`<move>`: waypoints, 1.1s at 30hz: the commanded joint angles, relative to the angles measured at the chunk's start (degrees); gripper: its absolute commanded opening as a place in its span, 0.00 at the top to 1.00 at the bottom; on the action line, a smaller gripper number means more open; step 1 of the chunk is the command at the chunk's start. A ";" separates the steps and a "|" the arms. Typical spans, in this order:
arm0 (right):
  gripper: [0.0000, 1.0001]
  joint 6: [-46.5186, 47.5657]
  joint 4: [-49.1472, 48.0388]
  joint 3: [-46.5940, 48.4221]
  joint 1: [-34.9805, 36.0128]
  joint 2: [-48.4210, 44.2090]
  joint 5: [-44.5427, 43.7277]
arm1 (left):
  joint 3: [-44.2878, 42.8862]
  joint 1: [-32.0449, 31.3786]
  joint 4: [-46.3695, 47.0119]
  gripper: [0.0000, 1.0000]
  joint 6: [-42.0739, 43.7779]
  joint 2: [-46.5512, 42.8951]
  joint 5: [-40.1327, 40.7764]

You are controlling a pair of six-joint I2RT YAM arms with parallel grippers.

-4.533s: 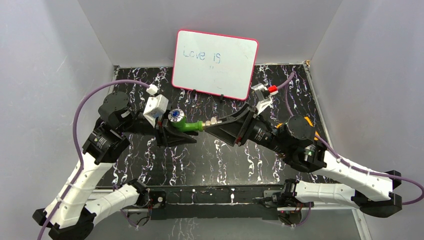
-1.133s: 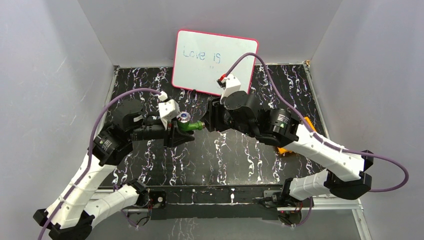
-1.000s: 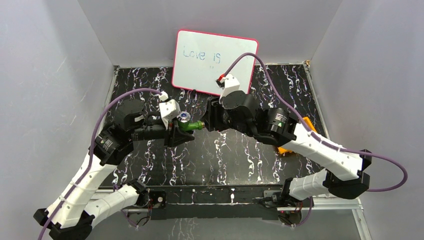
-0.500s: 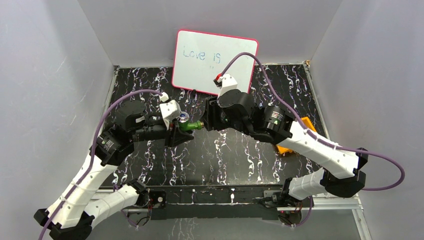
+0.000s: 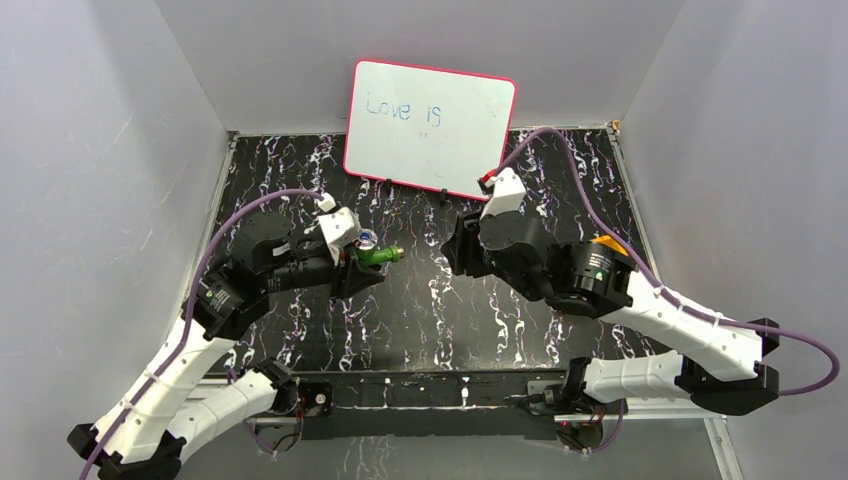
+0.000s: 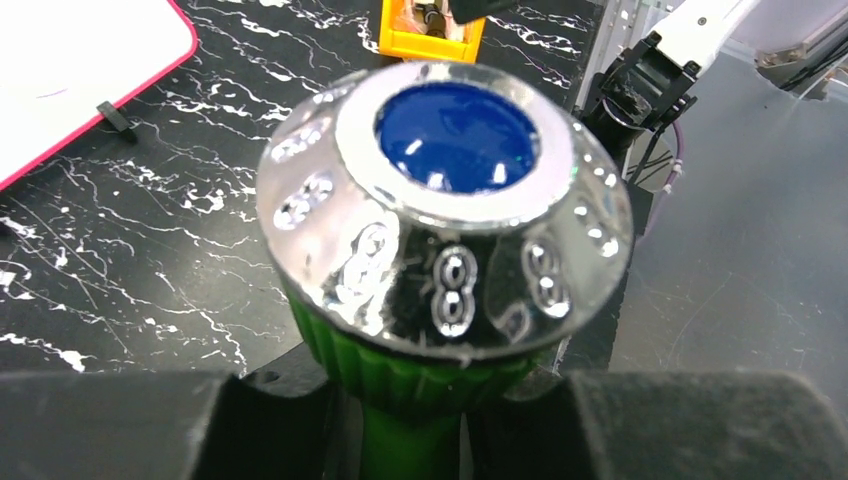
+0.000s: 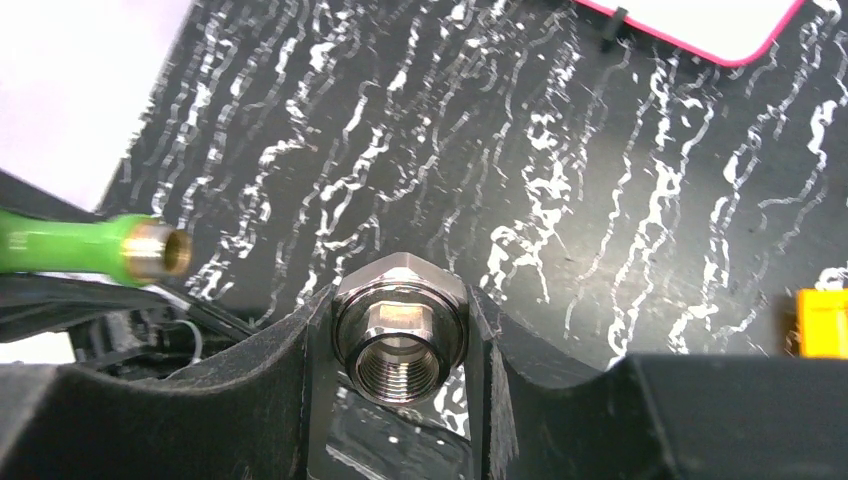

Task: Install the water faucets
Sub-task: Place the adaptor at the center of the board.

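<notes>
The green water faucet [image 5: 378, 255] hangs above the table's middle left, its spout end pointing right. My left gripper [image 5: 350, 266] is shut on its green body just below the round blue-and-silver knob [image 6: 447, 195]. In the right wrist view the faucet's bare brass-coloured tip [image 7: 160, 251] shows at the left. My right gripper [image 5: 457, 250] is a short gap to the right of that tip, shut on a silver threaded hex fitting [image 7: 401, 345]. The fitting is apart from the faucet, with its threaded hole facing the wrist camera.
A whiteboard with a pink rim [image 5: 430, 125] leans at the back of the black marbled table [image 5: 420, 310]. An orange tray [image 6: 430, 25] lies at the right, mostly hidden under my right arm in the top view. Grey walls close in both sides.
My right gripper has drawn back to the right from the faucet's end with the silver fitting in its jaws, opening a gap. The left gripper has kept its hold, barely moving.
</notes>
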State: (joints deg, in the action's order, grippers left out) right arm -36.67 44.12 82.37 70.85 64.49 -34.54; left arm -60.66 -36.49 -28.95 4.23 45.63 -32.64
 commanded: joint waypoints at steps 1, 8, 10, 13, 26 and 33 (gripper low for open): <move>1.00 -1.46 3.05 -2.49 -0.69 2.86 -0.62 | -0.30 -0.07 1.68 1.00 -1.88 -2.30 3.24; 1.00 1.67 -2.62 -15.20 -6.44 10.57 15.36 | -0.98 -0.07 2.69 1.00 -5.44 -6.37 11.23; 0.99 2.29 -5.93 -18.73 -6.98 12.23 17.28 | -1.19 -0.07 2.76 1.00 -6.13 -7.46 12.39; 0.98 2.75 -9.21 -21.89 -7.13 15.51 19.23 | -1.35 -0.07 2.59 1.00 -6.80 -8.54 12.77; 0.91 4.66 -14.83 -26.91 -7.19 26.47 26.47 | -1.70 -0.07 2.06 1.00 -7.31 -7.79 10.80; 0.84 4.94 -15.72 -28.45 -7.21 28.37 27.22 | -2.08 -0.07 2.13 1.00 -7.23 -6.88 9.92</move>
State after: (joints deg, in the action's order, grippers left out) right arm -32.51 30.87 54.43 63.66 92.75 -8.40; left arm -60.71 -36.51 -28.32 -2.59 38.50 -21.63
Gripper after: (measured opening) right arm 0.514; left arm 0.236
